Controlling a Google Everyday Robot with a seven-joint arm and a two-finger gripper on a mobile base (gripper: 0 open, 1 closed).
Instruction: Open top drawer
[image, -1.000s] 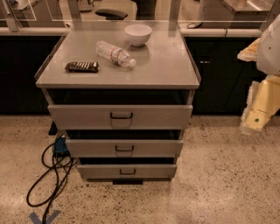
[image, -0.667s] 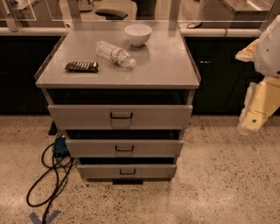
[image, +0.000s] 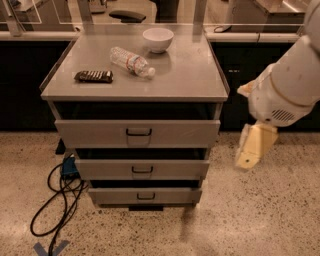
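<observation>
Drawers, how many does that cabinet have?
3, stacked one above another: the top drawer highest, the middle drawer under it, and the bottom drawer nearest the floor. The gripper hangs off to their right.

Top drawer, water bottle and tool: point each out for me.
top drawer (image: 138, 133), camera view, black handle at the centre of its front.
water bottle (image: 131, 61), camera view, middle of its body.
tool (image: 251, 150), camera view, beige lower end, right of the top drawer.

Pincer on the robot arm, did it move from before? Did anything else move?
Yes. The pincer moved left, toward the cabinet, and a bit lower; it touches nothing. The top drawer, the bowl, the bottle and the dark packet stayed where they were.
</observation>
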